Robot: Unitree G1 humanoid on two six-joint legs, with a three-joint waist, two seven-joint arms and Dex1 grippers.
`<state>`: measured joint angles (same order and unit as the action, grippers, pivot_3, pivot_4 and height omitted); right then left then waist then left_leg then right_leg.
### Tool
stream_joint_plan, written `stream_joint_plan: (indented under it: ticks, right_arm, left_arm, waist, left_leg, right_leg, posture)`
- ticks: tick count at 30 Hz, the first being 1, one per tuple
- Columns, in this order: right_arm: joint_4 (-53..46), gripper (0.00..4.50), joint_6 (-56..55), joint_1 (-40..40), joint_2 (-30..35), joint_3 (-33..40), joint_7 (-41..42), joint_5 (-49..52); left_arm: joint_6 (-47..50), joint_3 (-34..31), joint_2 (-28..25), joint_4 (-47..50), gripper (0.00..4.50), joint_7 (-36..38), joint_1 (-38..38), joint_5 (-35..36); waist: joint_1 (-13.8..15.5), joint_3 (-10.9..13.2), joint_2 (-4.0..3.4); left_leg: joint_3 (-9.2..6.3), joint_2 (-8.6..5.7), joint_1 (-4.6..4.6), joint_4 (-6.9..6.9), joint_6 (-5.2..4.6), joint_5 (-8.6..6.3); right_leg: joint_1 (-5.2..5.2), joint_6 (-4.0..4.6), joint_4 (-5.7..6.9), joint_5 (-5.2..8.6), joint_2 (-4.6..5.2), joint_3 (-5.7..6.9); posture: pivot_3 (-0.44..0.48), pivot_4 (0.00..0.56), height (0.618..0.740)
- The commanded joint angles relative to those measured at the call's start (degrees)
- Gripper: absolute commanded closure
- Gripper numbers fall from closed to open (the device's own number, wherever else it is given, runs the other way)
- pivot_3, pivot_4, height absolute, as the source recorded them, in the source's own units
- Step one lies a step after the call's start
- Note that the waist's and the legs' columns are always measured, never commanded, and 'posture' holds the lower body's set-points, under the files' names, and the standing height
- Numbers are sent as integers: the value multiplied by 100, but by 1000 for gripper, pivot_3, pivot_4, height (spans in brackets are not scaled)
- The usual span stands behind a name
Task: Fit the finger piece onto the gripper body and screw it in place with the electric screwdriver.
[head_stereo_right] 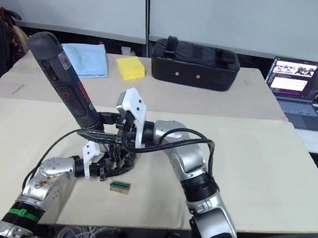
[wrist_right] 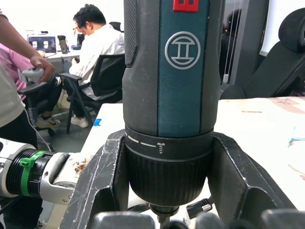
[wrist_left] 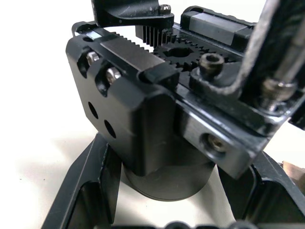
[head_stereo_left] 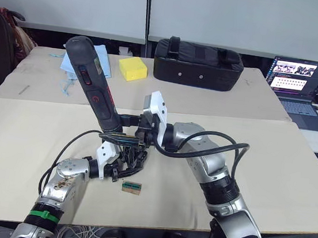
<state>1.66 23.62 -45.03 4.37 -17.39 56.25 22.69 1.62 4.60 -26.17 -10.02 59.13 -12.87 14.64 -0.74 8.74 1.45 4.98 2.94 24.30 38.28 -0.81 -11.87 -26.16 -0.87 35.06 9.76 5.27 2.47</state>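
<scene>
Nearest, a small green-and-tan block (head_stereo_left: 132, 188) lies on the table (head_stereo_left: 290, 181), just in front of the left gripper (head_stereo_left: 123, 166). That gripper clamps the gripper body (wrist_left: 157, 119) from both sides, holding it just above the table near the front edge; the left wrist view shows the body's toothed rack, gear and screw heads up close, which the eye views cannot resolve. Directly above, the right gripper (head_stereo_left: 124, 127) is closed around the lower collar of the electric screwdriver (head_stereo_left: 93, 85). The tool's long axis tilts, its bit end pointing down at the gripper body and its butt leaning up and toward the robot's left. The right wrist view shows the collar wedged between both fingers (wrist_right: 102, 176), and people seated in the room beyond. Farther back sit a yellow block (head_stereo_left: 132, 68), a blue cloth (head_stereo_right: 85, 59), a black zipped case (head_stereo_left: 198, 63) and a laptop (head_stereo_left: 299, 84).
</scene>
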Motion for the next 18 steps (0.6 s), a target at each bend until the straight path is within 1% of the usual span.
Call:
stream_joint_plan:
  ticks: [1,11,13,18]
  right_arm:
    - [-204,2596,-195,53,2,96,17,47]
    - [-178,2596,-296,411,71,158,-76,50]
    - [-150,2596,-347,518,113,194,-87,47]
    - [-159,2596,-373,656,133,112,-78,6]
  left_arm:
    - [222,217,19,-70,2171,84,183,-41]
    - [328,168,21,-34,2171,39,206,22]
    - [349,159,10,-13,2171,38,219,39]
    - [391,169,-56,15,2171,62,239,54]
  waist:
    - [1,0,0]
    - [3,-4,-1]
    - [2,-6,-1]
    - [0,-8,-3]
  left_leg:
    - [0,0,0,0,0,0]
    - [0,0,-4,0,0,0]
    - [0,0,-5,0,0,0]
    - [1,0,-10,-4,0,0]
  right_leg:
    - [0,0,0,0,0,0]
    - [3,-7,0,6,0,0]
    - [3,-22,0,16,1,-1]
    - [5,-23,1,17,1,-3]
  posture:
    - [0,150,740]
    - [0,150,740]
    - [0,150,740]
    - [0,150,740]
